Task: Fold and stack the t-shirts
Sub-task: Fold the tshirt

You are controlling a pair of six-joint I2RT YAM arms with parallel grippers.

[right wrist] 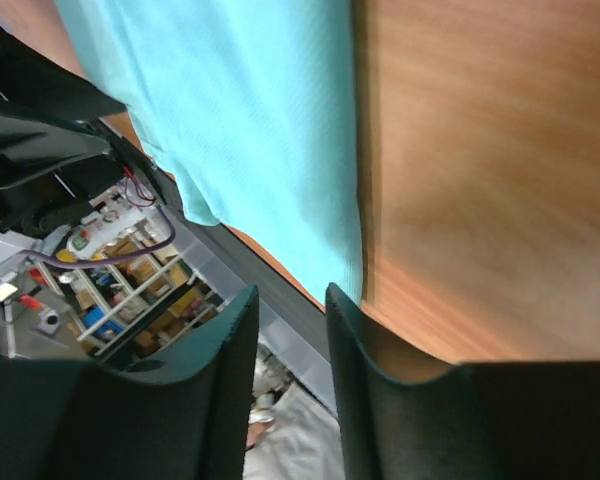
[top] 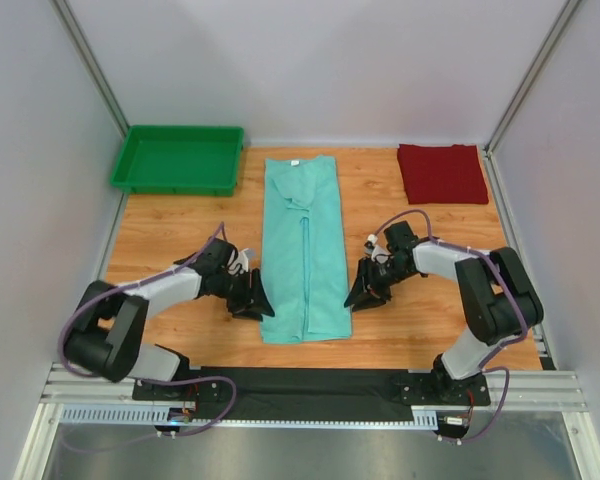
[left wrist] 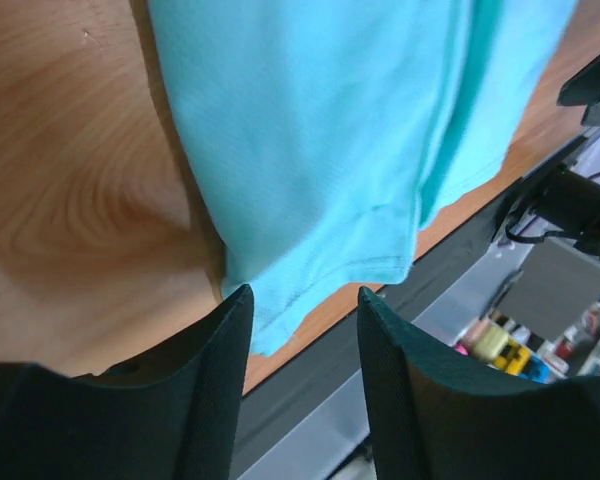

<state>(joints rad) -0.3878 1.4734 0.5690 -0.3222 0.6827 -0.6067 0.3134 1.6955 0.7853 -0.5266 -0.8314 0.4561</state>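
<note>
Farthest left, off the collar end of the mint t-shirt, a green tray sits on the wooden tabletop. Nearer the arm bases, the left gripper is low over the wood just beside the mint t-shirt's left edge, close to its hem. Its jaws stand apart with nothing between them, and the wrist view shows the hem corner just beyond their tips. The mint t-shirt lies flat, folded into a long narrow strip. Its long axis runs straight away from the arm bases: the collar, with a small white label, points to the far wall, and the hem points to the near edge. Just beside the strip's right edge the right gripper is also low, its jaws apart by a narrower gap and clamping nothing. Well to the right of the collar end lies the dark red t-shirt, folded into a rough square, apart from the mint one.
</note>
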